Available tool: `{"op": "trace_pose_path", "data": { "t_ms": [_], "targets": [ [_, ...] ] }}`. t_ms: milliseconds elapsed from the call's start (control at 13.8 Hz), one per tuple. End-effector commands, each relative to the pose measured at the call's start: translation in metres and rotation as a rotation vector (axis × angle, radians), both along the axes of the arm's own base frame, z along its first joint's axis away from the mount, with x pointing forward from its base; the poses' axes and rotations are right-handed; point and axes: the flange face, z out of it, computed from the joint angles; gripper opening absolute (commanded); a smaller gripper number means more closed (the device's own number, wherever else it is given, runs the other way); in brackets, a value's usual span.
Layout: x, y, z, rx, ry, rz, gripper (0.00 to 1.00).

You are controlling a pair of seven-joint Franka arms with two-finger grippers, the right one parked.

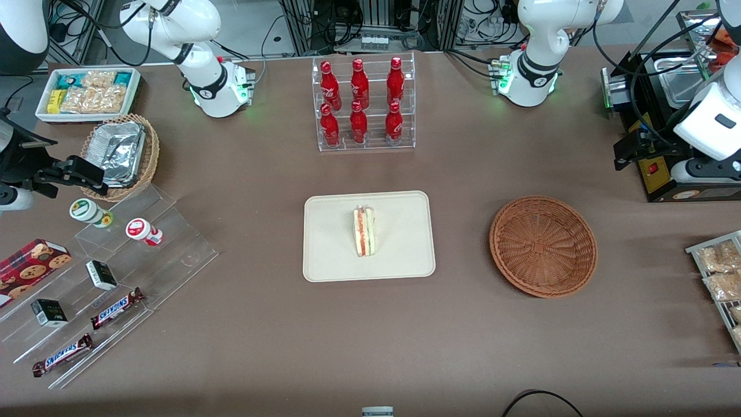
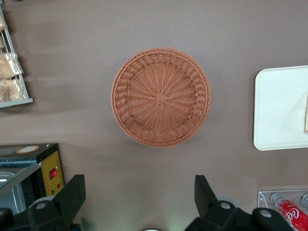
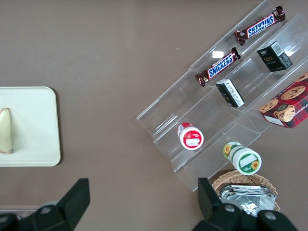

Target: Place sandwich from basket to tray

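Note:
The sandwich [image 1: 364, 231], a small wrapped wedge with red and green layers, lies on the cream tray [image 1: 405, 243] in the middle of the table. The round reddish-brown wicker basket [image 1: 543, 246] stands empty beside the tray, toward the working arm's end. My left gripper [image 1: 624, 153] hangs above the table, farther from the front camera than the basket and apart from it. In the left wrist view the gripper [image 2: 139, 180] is open with only bare table between its fingers. That view also takes in the basket [image 2: 160, 96], the tray [image 2: 279, 108] and an edge of the sandwich [image 2: 306, 113].
A clear rack of red bottles [image 1: 363, 104] stands farther from the front camera than the tray. A black appliance [image 1: 666, 174] and a wire rack of snack packets [image 1: 721, 278] sit at the working arm's end. Acrylic steps with snacks [image 1: 116, 278] lie toward the parked arm's end.

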Motion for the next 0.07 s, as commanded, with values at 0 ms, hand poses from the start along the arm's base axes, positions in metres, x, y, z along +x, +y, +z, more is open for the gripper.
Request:
{"op": "trace_pose_path", "data": {
  "t_ms": [0],
  "targets": [
    [-0.0081, 0.0067, 0.0098, 0.004, 0.017, -0.005, 1.00]
  ]
}}
